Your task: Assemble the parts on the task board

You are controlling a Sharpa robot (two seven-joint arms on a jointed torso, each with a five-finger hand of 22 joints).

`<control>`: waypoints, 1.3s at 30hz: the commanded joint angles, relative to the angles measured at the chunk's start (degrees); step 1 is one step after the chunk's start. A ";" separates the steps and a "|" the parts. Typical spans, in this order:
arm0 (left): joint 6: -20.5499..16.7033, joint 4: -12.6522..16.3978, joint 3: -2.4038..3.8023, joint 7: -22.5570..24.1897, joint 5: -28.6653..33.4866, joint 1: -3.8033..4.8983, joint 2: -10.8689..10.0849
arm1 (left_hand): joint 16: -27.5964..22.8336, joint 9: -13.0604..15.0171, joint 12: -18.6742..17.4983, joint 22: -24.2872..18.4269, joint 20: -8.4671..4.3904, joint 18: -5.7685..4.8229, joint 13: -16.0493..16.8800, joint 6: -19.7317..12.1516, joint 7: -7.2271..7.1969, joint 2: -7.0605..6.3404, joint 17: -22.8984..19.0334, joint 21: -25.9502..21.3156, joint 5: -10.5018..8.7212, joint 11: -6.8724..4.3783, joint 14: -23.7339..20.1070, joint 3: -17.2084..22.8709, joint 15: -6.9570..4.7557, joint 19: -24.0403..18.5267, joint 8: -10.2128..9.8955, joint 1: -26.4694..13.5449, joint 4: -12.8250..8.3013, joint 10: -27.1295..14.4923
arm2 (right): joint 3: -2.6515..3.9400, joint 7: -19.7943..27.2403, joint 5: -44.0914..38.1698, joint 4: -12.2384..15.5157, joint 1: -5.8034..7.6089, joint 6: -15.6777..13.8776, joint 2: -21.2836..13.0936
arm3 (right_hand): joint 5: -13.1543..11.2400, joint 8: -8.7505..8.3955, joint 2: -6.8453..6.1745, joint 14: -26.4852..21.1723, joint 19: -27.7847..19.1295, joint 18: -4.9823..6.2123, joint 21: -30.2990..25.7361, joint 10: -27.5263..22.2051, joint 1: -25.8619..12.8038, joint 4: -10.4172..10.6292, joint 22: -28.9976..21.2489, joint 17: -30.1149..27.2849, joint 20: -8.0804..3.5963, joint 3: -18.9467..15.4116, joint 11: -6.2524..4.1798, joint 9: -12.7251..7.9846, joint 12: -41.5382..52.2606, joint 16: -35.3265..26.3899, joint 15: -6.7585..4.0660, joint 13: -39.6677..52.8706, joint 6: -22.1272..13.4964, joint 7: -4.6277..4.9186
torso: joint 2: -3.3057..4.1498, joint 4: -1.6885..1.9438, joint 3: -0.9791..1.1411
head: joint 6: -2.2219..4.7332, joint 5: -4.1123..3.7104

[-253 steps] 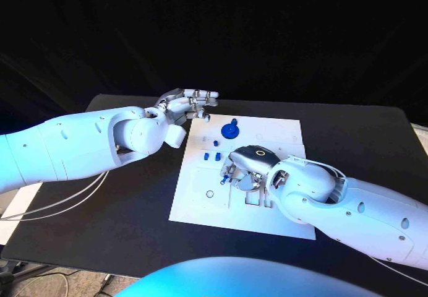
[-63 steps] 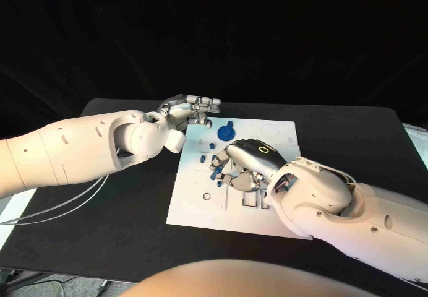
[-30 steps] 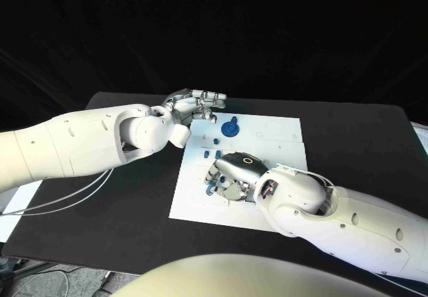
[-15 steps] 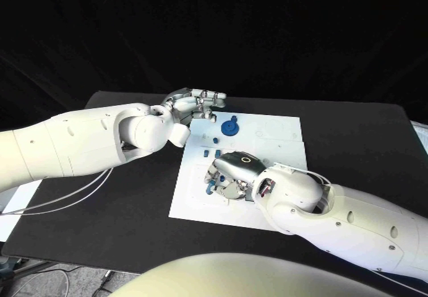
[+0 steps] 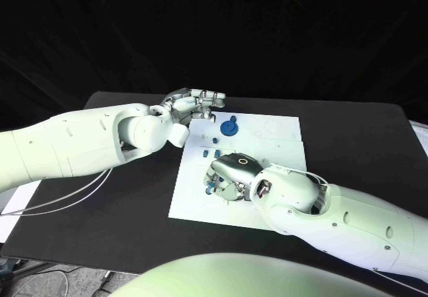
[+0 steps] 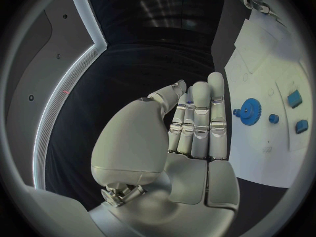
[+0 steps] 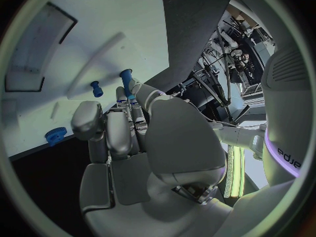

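Right hand: the right hand hovers low over the near-left part of the task board, fingers bunched together and pointing down at it.
Held part: a slim blue peg stands up at the right fingertips, seemingly pinched there; I judge it held, though the contact itself is hidden.
Nearest neighbour: a second small blue peg stands in the board just beside the right fingers, apart from them.
Step in hand: likely seating the pinched peg into a hole of the board; the hole itself is hidden beneath the hand.
How to do it well: keep the peg upright, come straight down, press only once it sits in its hole, and keep clear of the neighbouring peg.
Left hand: the left hand hangs above the surface beyond the board's far-left corner, fingers straight and side by side, grasping nothing.
Other parts: a blue gear lies on the board just past the left fingertips, with small blue blocks on the near side of it.
Risk: a tilted peg may jam or slip from the pinch.
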 commanded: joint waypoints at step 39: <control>1.65 0.28 0.01 0.80 -0.60 0.01 -0.54 | 0.24 -0.08 0.56 -0.12 0.41 0.17 0.12 -0.31 -0.04 0.47 -0.19 -0.37 0.36 0.07 -0.58 -0.44 -0.10 -0.12 0.13 0.14 -0.10 -0.41 | 2.26 -1.73 18.68 12.55 0.05 -16.92 -20.95 | 6.69 -0.30 -0.86 1.09 -2.31 0.12 -3.63 2.34 -5.37 5.82 -4.79 -2.90 1.07 -16.75 -1.24 -1.46 7.81 -1.53 0.80 1.71 -6.45 1.37 | -0.42 -1.05 -0.28 | 2.12 -2.50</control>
